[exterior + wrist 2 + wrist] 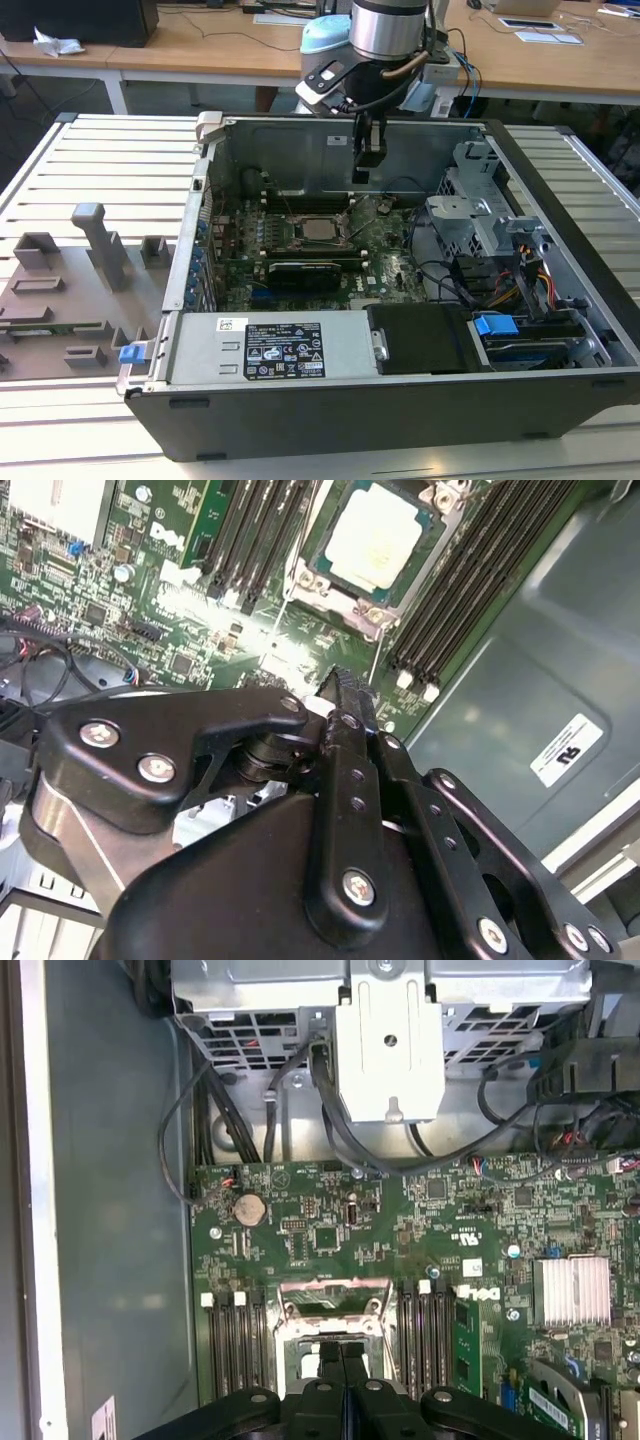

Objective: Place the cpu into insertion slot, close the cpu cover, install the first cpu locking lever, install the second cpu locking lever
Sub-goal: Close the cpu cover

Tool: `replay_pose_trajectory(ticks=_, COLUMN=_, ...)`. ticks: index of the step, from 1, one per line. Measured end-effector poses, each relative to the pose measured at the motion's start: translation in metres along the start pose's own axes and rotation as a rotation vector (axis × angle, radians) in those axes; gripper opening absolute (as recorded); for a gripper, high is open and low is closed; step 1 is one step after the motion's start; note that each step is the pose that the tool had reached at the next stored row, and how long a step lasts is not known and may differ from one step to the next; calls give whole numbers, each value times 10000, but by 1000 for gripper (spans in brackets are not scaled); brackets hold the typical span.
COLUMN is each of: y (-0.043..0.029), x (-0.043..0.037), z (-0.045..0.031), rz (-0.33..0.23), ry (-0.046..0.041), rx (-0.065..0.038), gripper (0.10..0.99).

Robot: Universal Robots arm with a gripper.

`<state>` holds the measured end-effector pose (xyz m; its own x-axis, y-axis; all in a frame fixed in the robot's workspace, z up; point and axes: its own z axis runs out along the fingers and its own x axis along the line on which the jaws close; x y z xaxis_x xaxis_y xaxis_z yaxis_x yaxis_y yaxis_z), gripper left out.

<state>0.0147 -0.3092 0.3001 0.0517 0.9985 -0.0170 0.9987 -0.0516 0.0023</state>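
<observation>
Your one cpu (375, 535) lies flat in its socket, silver top up, near the middle of the motherboard (390, 262) inside the open computer case (330, 420). The one cpu cover (345, 598) is down around it, its window framing the chip. Thin wire levers run along the socket's edges in the second wrist view, but you cannot tell from it whether they are latched. Your single gripper (361, 177) hangs over the board just past the socket's far corner, toward the exterior view's right. Its two fingers are pressed together and hold nothing, and the tips do not touch the board. Two banks of black memory slots (470, 590) flank the socket, one on each side, and one green memory stick (465, 1332) stands just beside one bank. The second wrist view gives you the chip's bright top and the cover's frame close up, with the fingertips apart from both. The first wrist view adds one coin battery (249, 1209), one finned silver heatsink (572, 1290) and black cables running up to a metal drive cage (390, 1050) beyond the board. The exterior view takes in the whole case. It shows one long black card (310, 272) on the near side of the socket, two blue tabs (495, 325) at the near edge, and one grey fixture board (70, 290) on the table outside the case, at the exterior view's left.
</observation>
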Motion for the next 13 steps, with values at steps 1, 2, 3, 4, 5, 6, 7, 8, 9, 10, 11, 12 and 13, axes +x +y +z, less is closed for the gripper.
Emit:
replay_pose_trajectory(ticks=1, y=18, x=1, z=0, rz=-1, ry=0, rx=7, gripper=106)
replay_pose_trajectory(ticks=2, y=29, x=1, z=0, rz=-1, ry=-1, rx=13, gripper=106)
replay_pose_trajectory(ticks=3, y=48, x=2, z=0, rz=0, ry=-1, rx=21, gripper=106)
replay_pose_trajectory(ticks=4, y=74, x=3, z=0, rz=0, ry=-2, rx=32, gripper=106)
replay_pose_trajectory(ticks=5, y=100, x=5, z=0, rz=-1, ry=-3, rx=44, gripper=106)
replay_pose_trajectory(ticks=6, y=141, x=7, z=0, rz=-1, ry=-4, rx=63, gripper=106)
replay_pose_trajectory(ticks=7, y=157, x=8, z=0, rz=-1, ry=-5, rx=70, gripper=106)
replay_pose_trajectory(ticks=8, y=173, x=9, z=0, rz=-1, ry=-5, rx=77, gripper=106)
replay_pose_trajectory(ticks=9, y=183, x=9, z=0, rz=-1, ry=-5, rx=81, gripper=106)
replay_pose_trajectory(ticks=10, y=201, x=10, z=0, rz=-2, ry=-5, rx=87, gripper=106)
replay_pose_trajectory(ticks=11, y=218, x=11, z=0, rz=-2, ry=-6, rx=93, gripper=106)
replay_pose_trajectory(ticks=12, y=233, x=12, z=0, rz=-1, ry=-6, rx=98, gripper=106)
replay_pose_trajectory(ticks=13, y=243, x=12, z=0, rz=-1, ry=-6, rx=102, gripper=106)
